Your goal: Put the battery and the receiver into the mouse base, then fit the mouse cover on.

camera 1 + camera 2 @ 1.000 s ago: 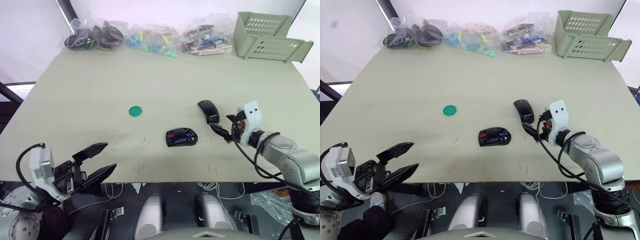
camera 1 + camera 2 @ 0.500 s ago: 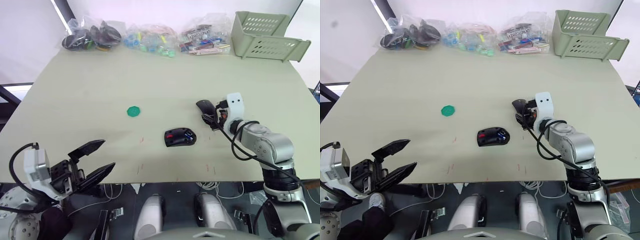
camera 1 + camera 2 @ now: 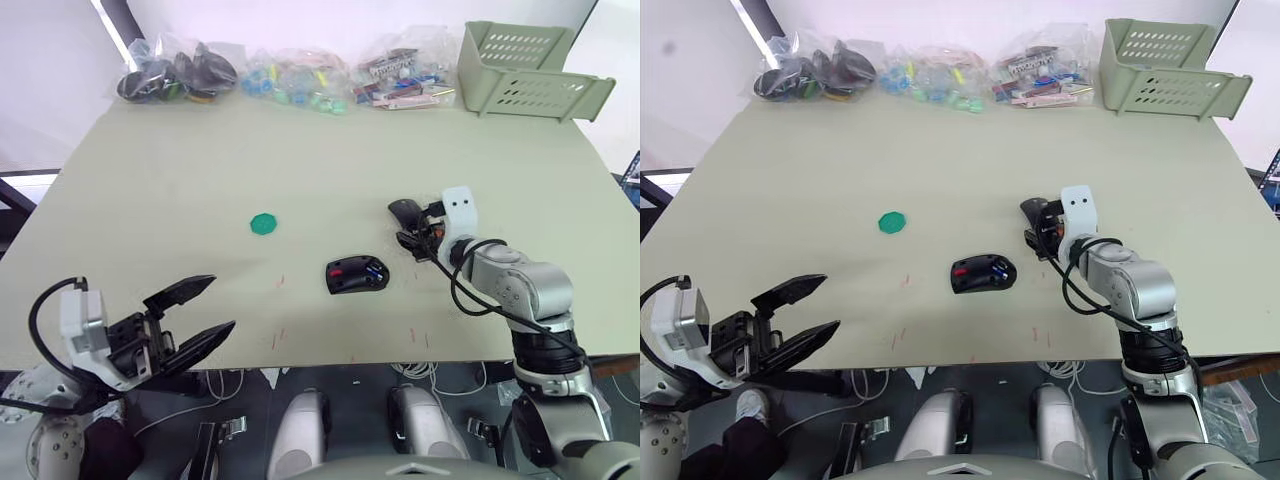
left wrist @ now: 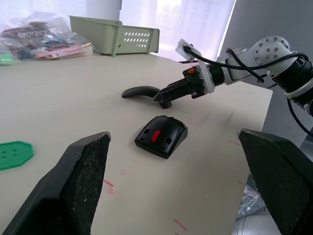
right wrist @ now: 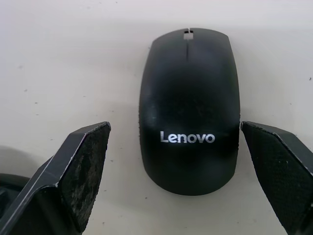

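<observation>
While our right end effector (image 5: 176, 181) is hovering wide open and empty over the Lenovo mouse cover (image 5: 190, 107), lying on the surface (image 3: 330, 160) beside the mouse base (image 3: 357, 274), our left end effector (image 3: 200, 312) is gaping empty.

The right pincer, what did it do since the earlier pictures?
The right pincer swung in from beside the mouse cover and now stands open astride it, not yet gripping. The mouse base, green disc and open left pincer stayed put.
</observation>
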Robot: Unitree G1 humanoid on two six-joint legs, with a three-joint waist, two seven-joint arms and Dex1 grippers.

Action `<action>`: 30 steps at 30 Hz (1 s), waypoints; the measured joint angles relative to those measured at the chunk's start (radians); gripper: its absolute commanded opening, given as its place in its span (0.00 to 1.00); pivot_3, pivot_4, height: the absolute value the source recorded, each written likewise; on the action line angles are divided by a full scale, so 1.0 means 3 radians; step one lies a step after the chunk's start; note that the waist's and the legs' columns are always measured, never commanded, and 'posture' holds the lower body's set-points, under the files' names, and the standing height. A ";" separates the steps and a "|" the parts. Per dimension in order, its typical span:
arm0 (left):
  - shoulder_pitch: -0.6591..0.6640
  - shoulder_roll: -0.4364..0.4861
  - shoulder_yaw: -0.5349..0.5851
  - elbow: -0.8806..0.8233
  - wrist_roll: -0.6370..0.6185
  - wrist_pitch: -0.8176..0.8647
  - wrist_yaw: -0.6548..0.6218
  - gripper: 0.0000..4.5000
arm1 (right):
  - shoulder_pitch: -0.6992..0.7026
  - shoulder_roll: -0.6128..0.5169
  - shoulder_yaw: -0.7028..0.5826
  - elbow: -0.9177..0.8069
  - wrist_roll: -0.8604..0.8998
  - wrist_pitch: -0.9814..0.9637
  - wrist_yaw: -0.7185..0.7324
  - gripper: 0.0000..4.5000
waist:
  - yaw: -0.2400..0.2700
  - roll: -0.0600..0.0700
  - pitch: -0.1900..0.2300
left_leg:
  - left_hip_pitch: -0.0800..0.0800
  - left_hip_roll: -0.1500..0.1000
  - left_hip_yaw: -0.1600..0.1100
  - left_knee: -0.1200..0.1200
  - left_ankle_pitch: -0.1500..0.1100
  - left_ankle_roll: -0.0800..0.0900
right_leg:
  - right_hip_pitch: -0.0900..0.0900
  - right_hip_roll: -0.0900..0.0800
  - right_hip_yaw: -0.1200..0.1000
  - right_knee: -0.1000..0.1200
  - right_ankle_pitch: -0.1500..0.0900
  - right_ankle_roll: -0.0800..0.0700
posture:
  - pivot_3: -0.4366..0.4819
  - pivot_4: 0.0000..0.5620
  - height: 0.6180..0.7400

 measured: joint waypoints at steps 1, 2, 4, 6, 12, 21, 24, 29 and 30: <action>0.0001 0.0000 0.0000 -0.0004 0.0000 0.0000 0.0005 0.98 | -0.0007 0.0010 0.0000 0.0013 -0.0010 0.0000 0.0002 1.00 | 0.0000 0.0000 0.0000 | 0.0000 0.0000 0.0000 -0.0001 0.0000 0.0000 | 0.0000 0.0000 0.0000 0.0000 0.0000 0.0000 | 0.48 0.27 1.00; 0.0001 0.0000 0.0000 -0.0006 0.0000 0.0000 0.0007 0.98 | -0.0015 0.0015 0.0000 0.0028 -0.0015 0.0000 0.0003 1.00 | 0.0000 0.0000 0.0000 | 0.0000 0.0000 0.0000 -0.0001 0.0000 0.0000 | 0.0000 0.0000 0.0000 0.0000 0.0000 0.0000 | 0.48 0.27 1.00; 0.0010 0.0000 0.0000 -0.0015 0.0000 0.0000 0.0038 0.98 | -0.0036 0.0035 0.0000 0.0087 -0.0034 -0.0003 0.0006 1.00 | 0.0000 0.0000 0.0000 | 0.0000 0.0000 0.0000 -0.0001 0.0000 0.0000 | -0.0001 0.0000 -0.0001 0.0000 0.0000 0.0000 | 0.48 0.27 1.00; 0.0024 0.0000 0.0000 -0.0031 0.0000 0.0001 0.0055 0.98 | -0.0041 0.0041 0.0000 0.0100 -0.0044 -0.0006 0.0009 1.00 | 0.0000 0.0000 0.0000 | 0.0000 0.0000 0.0000 -0.0002 0.0000 0.0000 | -0.0001 0.0000 -0.0001 0.0000 0.0000 0.0000 | 0.48 0.27 1.00; 0.0114 0.0000 0.0000 -0.0088 -0.0001 0.0004 0.0096 0.98 | -0.0045 0.0044 0.0001 0.0112 -0.0122 -0.0021 0.0021 1.00 | 0.0000 0.0000 0.0000 | 0.0000 0.0001 -0.0001 -0.0002 0.0000 0.0000 | -0.0002 -0.0001 0.0000 0.0000 0.0000 0.0000 | 0.48 0.27 1.00; 0.0125 -0.0001 -0.0019 -0.0162 -0.0003 0.0019 0.0172 0.98 | -0.0045 0.0058 0.0023 0.0103 -0.0236 -0.0021 -0.0006 1.00 | 0.0000 0.0000 0.0000 | 0.0000 0.0001 -0.0002 -0.0003 0.0000 0.0000 | -0.0002 0.0000 0.0000 0.0000 0.0000 0.0000 | 0.48 0.27 1.00; 0.0124 0.0000 -0.0023 -0.0163 -0.0003 0.0023 0.0189 0.98 | -0.0045 0.0066 0.0034 0.0097 -0.0271 -0.0021 -0.0015 1.00 | 0.0000 0.0000 0.0000 | 0.0000 0.0001 -0.0002 -0.0004 0.0000 0.0000 | -0.0003 0.0000 0.0001 0.0000 0.0000 0.0000 | 0.48 0.27 1.00; 0.0118 0.0000 -0.0029 -0.0164 -0.0004 0.0030 0.0198 0.98 | -0.0044 0.0065 0.0054 0.0060 -0.0319 -0.0021 -0.0016 1.00 | 0.0000 0.0000 0.0000 | 0.0000 0.0001 -0.0002 -0.0007 0.0000 0.0000 | -0.0005 0.0000 0.0002 -0.0001 0.0000 0.0000 | 0.48 0.27 1.00; 0.0113 0.0000 -0.0030 -0.0164 -0.0004 0.0030 0.0199 0.98 | -0.0044 0.0065 0.0065 0.0058 -0.0332 -0.0021 -0.0015 1.00 | 0.0000 0.0000 0.0000 | 0.0000 0.0000 -0.0001 -0.0009 0.0000 0.0000 | -0.0007 0.0000 0.0002 -0.0001 0.0000 0.0000 | 0.48 0.27 1.00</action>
